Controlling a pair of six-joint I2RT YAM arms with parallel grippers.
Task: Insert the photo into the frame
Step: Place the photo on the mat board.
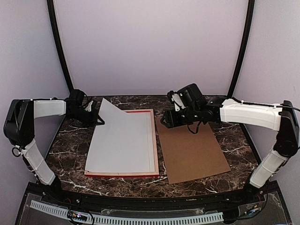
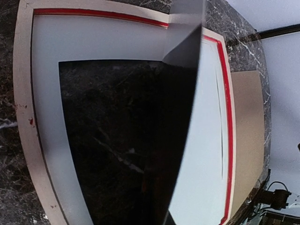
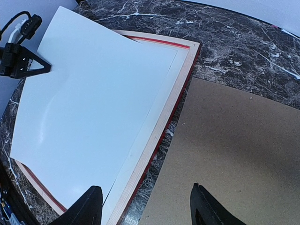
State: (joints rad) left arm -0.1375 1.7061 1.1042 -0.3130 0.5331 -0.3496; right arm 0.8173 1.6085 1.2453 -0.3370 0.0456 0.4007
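The frame lies face down left of centre, pale back up with a red edge. The photo rests over it, white back up, its far-left part lifted off the frame. My left gripper is shut on the photo's left edge; the right wrist view shows its tips pinched on the sheet. The left wrist view looks along the raised photo over the frame. My right gripper hangs open above the gap between the frame and the board, holding nothing.
A plain brown board lies flat right of the frame, a strip of marble table between them. The right arm reaches in from the right over the board's far end. Curtain walls close the back and sides.
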